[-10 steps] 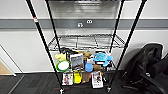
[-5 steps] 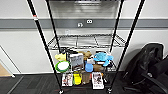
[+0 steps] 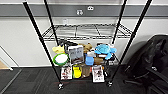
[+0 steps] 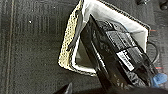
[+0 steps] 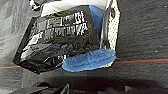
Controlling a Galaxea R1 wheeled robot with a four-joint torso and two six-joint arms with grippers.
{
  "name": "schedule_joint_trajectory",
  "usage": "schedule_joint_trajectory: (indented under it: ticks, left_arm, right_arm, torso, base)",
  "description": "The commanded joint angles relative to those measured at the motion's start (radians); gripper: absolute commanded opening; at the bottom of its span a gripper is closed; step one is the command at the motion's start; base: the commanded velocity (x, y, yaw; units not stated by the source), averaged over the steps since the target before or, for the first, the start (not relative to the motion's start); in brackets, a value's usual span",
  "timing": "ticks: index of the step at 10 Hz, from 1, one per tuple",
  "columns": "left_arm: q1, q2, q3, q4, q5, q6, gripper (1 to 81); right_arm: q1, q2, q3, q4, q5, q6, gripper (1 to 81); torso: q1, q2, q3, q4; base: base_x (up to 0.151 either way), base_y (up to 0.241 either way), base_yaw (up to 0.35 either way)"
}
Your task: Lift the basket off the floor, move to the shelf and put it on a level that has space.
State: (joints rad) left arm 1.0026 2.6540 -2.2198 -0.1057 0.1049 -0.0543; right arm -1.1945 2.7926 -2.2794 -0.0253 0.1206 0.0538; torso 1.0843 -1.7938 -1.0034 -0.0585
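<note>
The shelf (image 3: 40,37), a black wire rack on small wheels, stands straight ahead against the white wall. Its bare wire-grid level (image 3: 85,31) holds nothing. The tan woven basket (image 4: 67,45) with a white lining stands on the dark carpet. It holds a black bag (image 4: 117,50) and a blue item (image 4: 160,78). My left gripper (image 4: 75,32) holds nothing. In the right wrist view the basket (image 5: 113,22) shows the black bag (image 5: 60,32) and the blue item (image 5: 90,60), and my right gripper (image 5: 106,25) holds nothing either.
The lower tiers are crowded: a blue plush turtle (image 3: 105,50), a green bowl (image 3: 60,59), boxes and booklets. A black office chair (image 3: 152,65) draped in dark cloth stands right of the rack. A red line (image 5: 140,60) runs across the carpet below the basket.
</note>
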Motion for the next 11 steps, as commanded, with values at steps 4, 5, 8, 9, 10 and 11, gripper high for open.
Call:
schedule_joint_trajectory:
  ticks: [4,5,8,9,10,11]
  left_arm:
    - [-0.14,0.032,-0.073,-0.005,0.093,0.002,81.1]
    - [-0.146,0.043,-0.087,-0.003,0.105,0.002,81.1]
    - [-0.166,0.046,-0.084,-0.008,0.117,0.002,81.1]
    - [-0.172,0.048,-0.084,-0.006,0.119,0.002,81.1]
    - [-0.182,0.051,-0.087,-0.008,0.121,0.002,81.1]
    - [-0.198,0.054,-0.087,-0.008,0.131,0.002,81.1]
  right_arm:
    - [0.167,-0.012,0.006,0.027,-0.119,0.004,81.1]
    - [0.17,-0.014,0.005,0.033,-0.124,0.004,81.1]
    - [0.181,-0.011,-0.005,0.033,-0.125,0.004,81.1]
    - [0.186,-0.011,-0.005,0.033,-0.125,0.004,81.1]
    - [0.195,-0.011,-0.005,0.033,-0.125,0.004,81.1]
    - [0.206,-0.011,-0.005,0.035,-0.125,0.006,81.1]
  torso:
    - [0.12,-0.187,-0.018,0.0]
    - [0.14,-0.221,-0.018,0.0]
    - [0.201,-0.318,-0.108,0.0]
    - [0.218,-0.345,-0.123,0.0]
    - [0.235,-0.372,-0.146,0.0]
    - [0.253,-0.401,-0.16,0.0]
  base:
    - [0.0,0.0,0.0]
    - [0.0,0.0,0.0]
    - [0.0,0.0,0.0]
    - [0.0,0.0,0.0]
    - [0.0,0.0,0.0]
    - [0.0,0.0,0.0]
